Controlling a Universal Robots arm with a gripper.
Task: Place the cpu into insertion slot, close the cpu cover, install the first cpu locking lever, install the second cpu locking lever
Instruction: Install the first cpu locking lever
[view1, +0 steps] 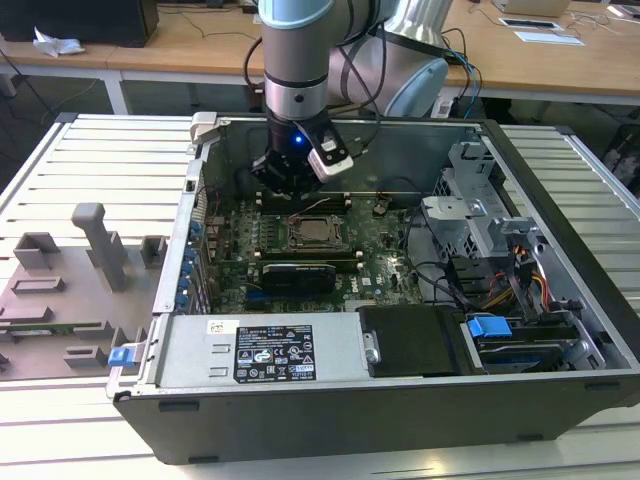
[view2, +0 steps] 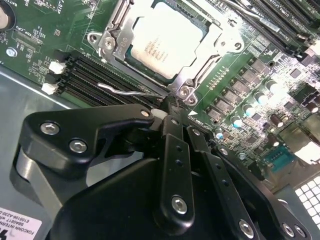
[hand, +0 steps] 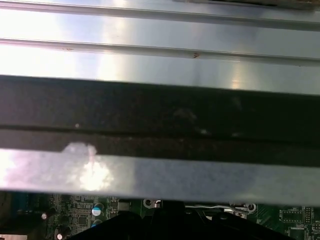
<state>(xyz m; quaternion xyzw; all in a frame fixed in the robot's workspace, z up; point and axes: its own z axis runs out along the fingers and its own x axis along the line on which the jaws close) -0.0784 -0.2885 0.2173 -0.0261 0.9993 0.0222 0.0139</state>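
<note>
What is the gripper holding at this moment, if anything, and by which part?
Nothing, as far as shows. In the second wrist view the gripper has its fingers together beside a thin wire lever next to the cpu cover; contact with it cannot be told.

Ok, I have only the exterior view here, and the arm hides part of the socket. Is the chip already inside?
Observer: Yes. In the second wrist view the cpu lies flat there, silver top up.
Operator: And the metal frame, is it up or down?
Observer: Down. The cpu cover lies flat around the chip's edges.
Operator: Where exactly is the gripper?
Observer: The gripper is at the cover's far left corner. A thin wire lever runs over the memory slots up to its tip. I cannot tell whether it holds the lever.
</note>
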